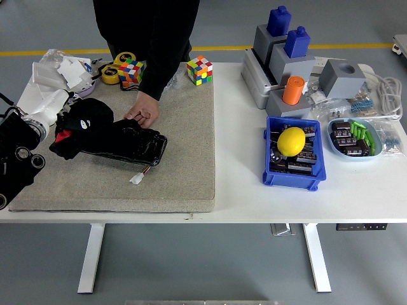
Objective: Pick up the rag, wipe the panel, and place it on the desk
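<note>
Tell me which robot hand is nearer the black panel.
Left. The left hand holds the black rag on the black panel's left end. The right hand is out of view. A person's hand steadies the panel's far edge.

Matt black cloth rag (pixel 82 124); glossy black panel (pixel 130 143); rough beige felt-like mat (pixel 178 171); smooth white table (pixel 356 197); blue plastic bin (pixel 294 175).

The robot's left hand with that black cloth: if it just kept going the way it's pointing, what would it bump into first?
The left hand points right, pressing the black rag onto the black panel. Continuing that way it would sweep along the panel and probably meet the person's hand holding the panel's far edge, though depth is unclear.
</note>
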Available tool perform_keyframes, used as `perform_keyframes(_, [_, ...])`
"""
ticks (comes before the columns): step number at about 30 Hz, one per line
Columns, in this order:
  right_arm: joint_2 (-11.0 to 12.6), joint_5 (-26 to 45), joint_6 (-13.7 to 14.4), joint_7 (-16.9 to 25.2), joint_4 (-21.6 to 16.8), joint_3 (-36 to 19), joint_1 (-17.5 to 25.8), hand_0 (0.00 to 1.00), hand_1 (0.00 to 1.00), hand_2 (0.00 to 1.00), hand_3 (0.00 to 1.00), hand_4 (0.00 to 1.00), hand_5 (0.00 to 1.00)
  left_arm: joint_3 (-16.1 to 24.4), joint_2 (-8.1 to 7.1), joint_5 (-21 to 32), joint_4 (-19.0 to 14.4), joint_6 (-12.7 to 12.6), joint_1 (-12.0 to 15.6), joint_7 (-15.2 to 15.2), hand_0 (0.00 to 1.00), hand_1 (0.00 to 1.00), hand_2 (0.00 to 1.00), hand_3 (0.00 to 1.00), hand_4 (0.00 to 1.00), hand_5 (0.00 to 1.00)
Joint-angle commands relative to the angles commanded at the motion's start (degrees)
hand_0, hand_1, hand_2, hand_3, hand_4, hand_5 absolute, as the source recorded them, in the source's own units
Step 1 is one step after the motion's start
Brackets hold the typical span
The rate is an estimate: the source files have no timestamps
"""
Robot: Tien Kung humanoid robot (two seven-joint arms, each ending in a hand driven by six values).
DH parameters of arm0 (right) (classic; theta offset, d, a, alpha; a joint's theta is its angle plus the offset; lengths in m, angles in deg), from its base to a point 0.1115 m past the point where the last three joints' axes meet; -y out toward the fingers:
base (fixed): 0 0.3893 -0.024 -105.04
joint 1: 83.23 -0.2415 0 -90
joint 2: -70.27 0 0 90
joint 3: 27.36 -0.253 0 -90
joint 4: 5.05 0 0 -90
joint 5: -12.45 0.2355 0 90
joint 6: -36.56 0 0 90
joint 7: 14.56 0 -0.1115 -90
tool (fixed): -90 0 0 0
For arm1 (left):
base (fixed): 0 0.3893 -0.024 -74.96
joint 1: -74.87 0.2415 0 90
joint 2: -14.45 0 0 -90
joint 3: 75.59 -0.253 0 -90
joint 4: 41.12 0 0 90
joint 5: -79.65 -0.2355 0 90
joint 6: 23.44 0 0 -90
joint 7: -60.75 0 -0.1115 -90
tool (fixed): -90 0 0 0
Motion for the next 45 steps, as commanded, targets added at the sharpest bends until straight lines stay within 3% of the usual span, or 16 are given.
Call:
perform_keyframes(6, [0.18, 0.03, 0.02, 0.03, 0.00, 0.04, -0.13, 0.730, 0.672, 0.684, 0.609, 0.998, 0.555, -0.72, 1.58, -0.30, -0.36, -0.16, 0.14, 0.14, 0.272, 0.240, 0.432, 0.577, 0.576, 0.045])
perform_keyframes(25, [0.48, 0.27, -0.10, 0.03, 0.13, 0.44, -0.26, 0.727, 0.672, 0.683, 0.607, 0.998, 0.551, -6.32, 4.04, -1.92, -5.89, -0.56, -1.09, 2.18, 0.272, 0.232, 0.435, 0.578, 0.571, 0.039])
perform_keyframes(45, [0.74, 0.46, -0.11, -0.10, 0.26, 1.31, -0.43, 0.728, 0.671, 0.683, 0.607, 0.998, 0.546, -11.37, 5.49, -2.74, -13.06, -1.09, -1.37, 5.04, 0.268, 0.219, 0.435, 0.580, 0.567, 0.036])
